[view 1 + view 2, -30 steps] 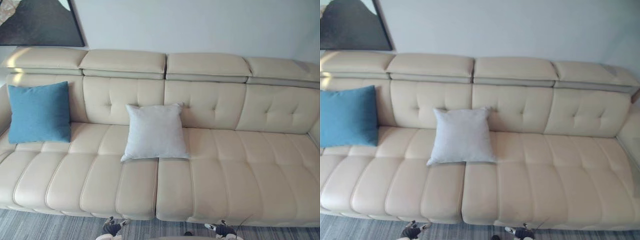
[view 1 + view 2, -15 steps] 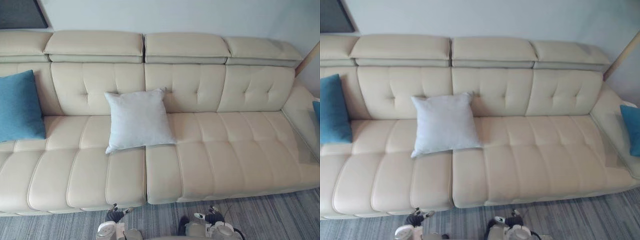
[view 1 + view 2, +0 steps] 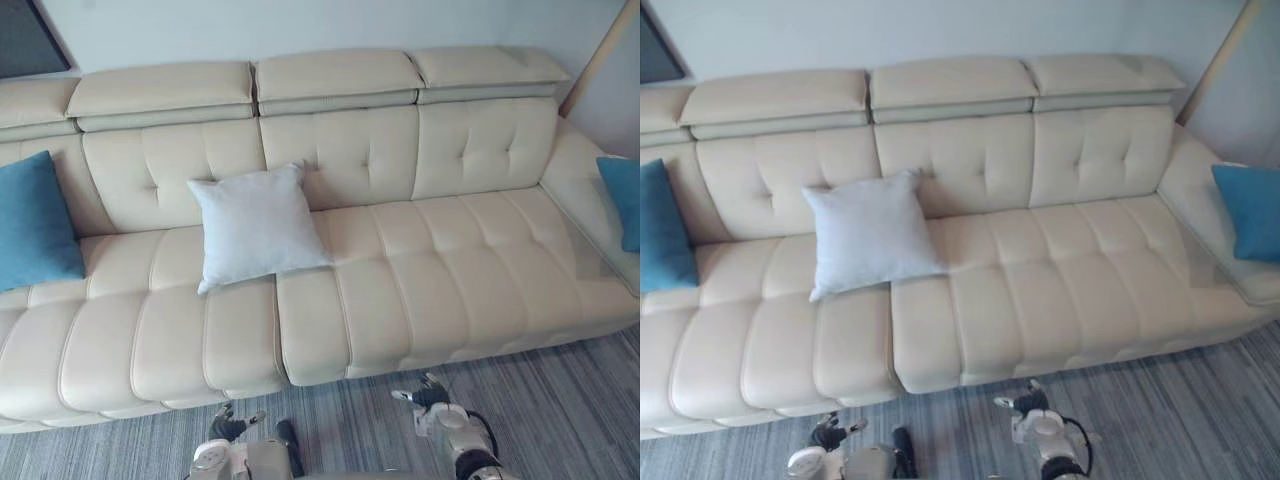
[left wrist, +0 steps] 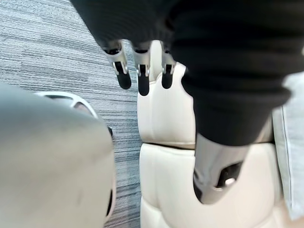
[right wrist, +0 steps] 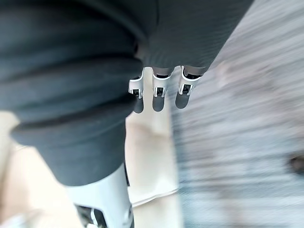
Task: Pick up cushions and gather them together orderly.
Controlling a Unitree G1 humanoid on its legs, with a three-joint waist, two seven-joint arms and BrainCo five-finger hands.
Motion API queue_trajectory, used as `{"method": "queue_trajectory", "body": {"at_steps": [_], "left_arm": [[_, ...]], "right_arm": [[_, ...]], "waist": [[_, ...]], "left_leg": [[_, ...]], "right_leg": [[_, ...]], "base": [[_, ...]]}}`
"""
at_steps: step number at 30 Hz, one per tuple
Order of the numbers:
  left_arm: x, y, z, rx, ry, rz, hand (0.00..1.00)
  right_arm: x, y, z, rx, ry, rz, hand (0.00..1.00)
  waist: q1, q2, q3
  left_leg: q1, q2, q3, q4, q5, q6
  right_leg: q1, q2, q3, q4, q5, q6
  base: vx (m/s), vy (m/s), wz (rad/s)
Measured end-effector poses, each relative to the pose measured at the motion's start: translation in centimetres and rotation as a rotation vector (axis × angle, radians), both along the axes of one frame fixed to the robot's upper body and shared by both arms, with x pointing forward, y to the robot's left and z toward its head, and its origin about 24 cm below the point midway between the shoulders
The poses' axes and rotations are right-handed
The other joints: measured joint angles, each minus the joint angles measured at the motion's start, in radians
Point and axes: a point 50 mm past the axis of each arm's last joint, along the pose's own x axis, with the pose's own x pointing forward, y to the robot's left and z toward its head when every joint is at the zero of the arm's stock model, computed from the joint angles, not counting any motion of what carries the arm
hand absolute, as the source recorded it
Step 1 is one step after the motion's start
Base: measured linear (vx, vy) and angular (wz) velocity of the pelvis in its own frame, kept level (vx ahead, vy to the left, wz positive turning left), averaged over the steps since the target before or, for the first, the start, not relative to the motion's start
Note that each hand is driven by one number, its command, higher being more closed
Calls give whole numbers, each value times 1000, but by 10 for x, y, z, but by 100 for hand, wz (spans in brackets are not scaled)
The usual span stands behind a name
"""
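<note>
Cream leather sofa (image 3: 440, 270) runs across the scene, with three cushions on it, well apart from one another. A pale grey cushion (image 3: 258, 225) leans against the backrest left of centre, its lower edge on the seat. One blue cushion (image 3: 35, 222) stands at the far left end. A second blue cushion (image 3: 622, 198) rests on the right armrest.

Both my hands hang low over the grey carpet (image 3: 560, 410), on the near side of the sofa front. Left hand (image 3: 228, 428): fingers (image 4: 138, 76) straight, slightly apart, holding nothing. Right hand (image 3: 428, 397): fingers (image 5: 158, 95) likewise loose and empty.

Key relation: the pale grey cushion lies straight beyond the left hand, across the seat depth, so the left hand is the nearer one to it. The right hand sits right of that cushion, and the armrest cushion is far off to its right.

The pale cushion is roughly square, with no long axis to favour; it sits slightly turned.

Judgement: no cushion is gathered yet. The left hand would need to rise above the seat edge first.
</note>
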Motion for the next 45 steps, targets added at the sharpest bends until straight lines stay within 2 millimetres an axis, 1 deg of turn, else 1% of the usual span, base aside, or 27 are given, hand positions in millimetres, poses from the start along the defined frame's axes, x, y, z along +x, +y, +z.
{"method": "queue_trajectory", "body": {"at_steps": [1, 2, 4, 5, 6, 7, 8, 9, 10, 11, 12, 15, 16, 19, 22, 27, 30, 33, 35, 36, 37, 38, 39, 40, 41, 43, 45], "left_arm": [[1, -2, 0, -3, -3, -6, 0], [1, -2, 0, -5, -5, -6, 0], [-1, -3, -1, -7, 0, 0, 0], [-4, -2, -1, -12, 5, 20, 0], [-5, -2, -2, -15, 8, 28, 0], [-9, -3, -3, -20, 17, 38, 0], [-11, -3, -4, -31, 18, 61, 0], [-13, -1, -4, -27, 23, 67, 0], [-19, 3, -6, -15, 44, 67, 0], [-21, 4, -7, -14, 56, 66, 0], [-26, 2, -9, -18, 74, 67, 0], [-32, 0, -11, -26, 92, 72, 0], [-32, -1, -11, -27, 92, 73, 0], [-36, -2, -12, -36, 103, 92, 0], [-39, -3, -14, -48, 113, 121, 0], [-42, -8, -15, -75, 119, 159, 0], [-41, -6, -15, -76, 111, 172, 0], [-39, -4, -14, -71, 105, 187, 0], [-37, -2, -13, -63, 103, 178, 0], [-36, -1, -13, -61, 105, 177, 0], [-35, -1, -13, -62, 107, 176, 0], [-33, -2, -13, -63, 102, 171, 0], [-33, -2, -13, -63, 103, 170, 0], [-32, -3, -13, -67, 105, 167, 0], [-29, -4, -12, -68, 102, 160, 0], [-23, -13, -12, -86, 93, 133, 0], [-22, -16, -12, -82, 94, 103, 0]], "right_arm": [[-6, -4, -2, -7, 21, -12, 0], [-7, -5, -3, -8, 30, -14, 0], [-13, -9, -5, -10, 47, -40, 0], [-16, -10, -5, -7, 52, -53, 0], [-19, -10, -6, -6, 57, -56, 0], [-25, -9, -8, 0, 71, -66, 0], [-31, -6, -11, 16, 87, -90, 0], [-35, -2, -13, 36, 90, -109, 0], [-40, 1, -15, 51, 101, -120, 0], [-43, 1, -16, 53, 109, -123, 0], [-53, 0, -18, 54, 128, -144, 0], [-60, -4, -19, 52, 141, -170, 0], [-64, -5, -20, 54, 151, -189, 0], [-66, -5, -21, 59, 154, -204, 0], [-69, -5, -21, 64, 158, -223, 0], [-69, -5, -21, 70, 155, -236, 0], [-67, -3, -21, 80, 146, -243, 0], [-60, 3, -20, 95, 128, -234, 0], [-55, 9, -19, 112, 113, -226, 0], [-52, 11, -19, 120, 106, -227, 0], [-49, 10, -18, 123, 93, -237, 0], [-49, 9, -18, 123, 92, -246, 0], [-49, 8, -18, 123, 92, -248, 0], [-51, 6, -18, 120, 94, -259, 0], [-51, 4, -17, 117, 90, -269, 0], [-49, -8, -14, 91, 75, -282, 0], [-50, -14, -13, 79, 75, -290, 0]], "waist": [[-3, -5, 1], [-2, -4, 0], [-1, 0, -1], [-2, 1, -2], [-2, 3, -3], [-2, 14, -10], [4, 19, -18], [4, 12, -25], [-9, -11, -44], [-18, -18, -54], [-31, -23, -79], [-33, -16, -102], [-32, -20, -106], [-33, -10, -107], [-31, -3, -115], [-32, -6, -114], [-34, -14, -110], [-29, -26, -106], [-28, -22, -95], [-28, -22, -97], [-33, -18, -97], [-34, -15, -95], [-33, -15, -94], [-36, -8, -94], [-39, -4, -92], [-39, 25, -72], [-41, 33, -66]], "left_leg": [[-24, -6, -77, 28, -6, -8], [-27, -4, -95, 54, -23, -5], [-20, -22, -128, 204, -143, 8], [-1, -29, -141, 281, -221, -17], [15, -33, -157, 295, -254, -25], [53, -33, -186, 279, -323, -41], [79, -46, -179, 216, -370, -23], [88, -58, -167, 187, -357, -15], [120, -90, -152, 110, -316, 7], [134, -104, -150, 75, -297, 16], [153, -128, -152, -1, -267, 19], [174, -148, -154, -78, -226, 29], [183, -151, -155, -100, -207, 35], [232, -149, -155, -151, -182, 27], [271, -133, -148, -181, -177, 19], [313, -109, -83, -219, -176, 7], [313, -93, -7, -214, -190, -6], [310, -60, 101, -178, -226, -23], [304, -23, 192, -142, -253, -34], [298, -6, 245, -128, -260, -38], [292, 8, 286, -123, -260, -38], [290, 22, 332, -116, -258, -41], [292, 24, 343, -110, -256, -46], [295, 31, 341, -106, -252, -52], [297, 35, 339, -103, -250, -55], [321, 47, 338, -92, -244, -64], [309, 77, 330, 9, -244, -64]], "right_leg": [[-32, -5, -4, 13, 0, -23], [-40, -9, 0, 19, 1, -29], [-78, -32, 30, 25, 20, -36], [-110, -40, 68, 25, 36, -31], [-123, -40, 82, 26, 39, -29], [-149, -36, 102, 34, 48, -13], [-171, -29, 137, 44, 57, 11], [-171, -35, 146, 34, 68, 14], [-162, -54, 168, -18, 101, 22], [-152, -65, 168, -45, 119, 24], [-133, -77, 165, -96, 155, 17], [-125, -82, 159, -157, 194, 22], [-116, -81, 158, -170, 198, 26], [-85, -70, 154, -190, 200, 29], [-67, -51, 163, -203, 200, 28], [-71, -25, 209, -213, 202, 24], [-105, -6, 269, -210, 213, 14], [-157, 35, 343, -203, 241, -1], [-198, 59, 302, -197, 263, -20], [-222, 52, 203, -192, 251, -62], [-244, 28, 81, -166, 245, -75], [-269, -17, -111, -122, 230, -93], [-269, -40, -208, -105, 234, -97], [-261, -43, -256, -104, 242, -69], [-261, -37, -257, -101, 240, -65], [-264, -23, -227, -63, 204, -65], [-260, -23, -204, -29, 167, -69]], "base": [[-306, 28, -3], [-269, 78, -18], [-241, 173, -43], [-186, 209, -54], [-133, 257, -63], [-85, 260, -65], [-57, 242, -67], [-6, 182, -54], [18, 117, -24], [15, 157, -2], [5, 117, 11], [81, 57, 6], [110, -8, 3], [97, -36, -4], [56, -61, -19], [10, -43, -38], [-32, -14, -66], [-50, -35, -116], [-46, -93, -142], [-33, -104, -117], [19, -77, -133], [71, -60, -108], [147, -104, -107], [152, -125, -65], [150, -144, -52], [127, -130, -40], [138, -134, -35]]}}
